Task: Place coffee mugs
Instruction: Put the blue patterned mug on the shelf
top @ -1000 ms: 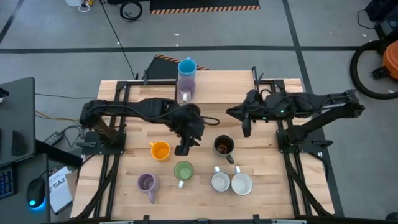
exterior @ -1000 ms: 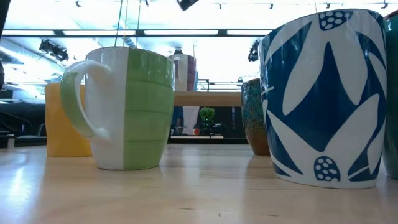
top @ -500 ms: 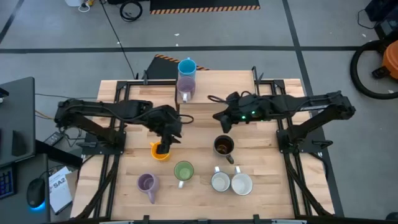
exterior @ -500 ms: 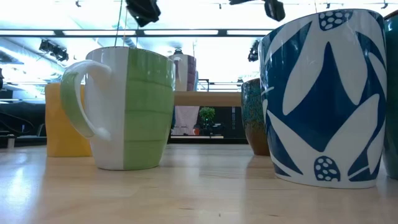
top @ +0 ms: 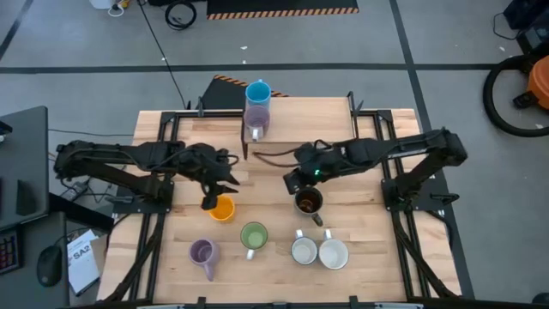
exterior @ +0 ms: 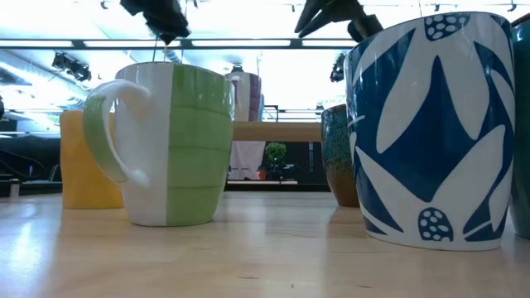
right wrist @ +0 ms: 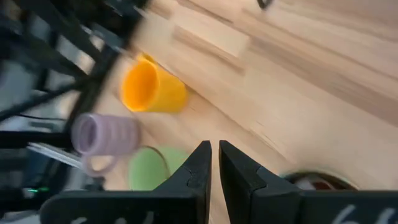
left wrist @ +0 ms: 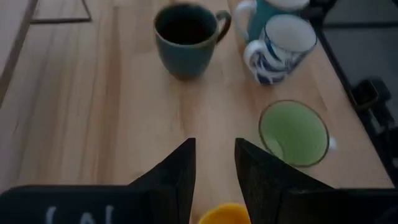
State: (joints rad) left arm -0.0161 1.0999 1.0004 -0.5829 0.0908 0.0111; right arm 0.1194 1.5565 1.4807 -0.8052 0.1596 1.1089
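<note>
Left claw (top: 208, 202) seemingly over orange mug (top: 222, 209) rim

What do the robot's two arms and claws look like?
Both arms are dark, jointed links with cables looping off them. The right arm shows a small green light near its wrist. Each claw, left and right, has two flat, dark, tapering fingers; pale lettering marks the wrist housings.

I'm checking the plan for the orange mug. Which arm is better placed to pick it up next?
Probably the left. The left gripper hangs open right at the orange mug; the right gripper is shut, over by the dark brown mug.
</note>
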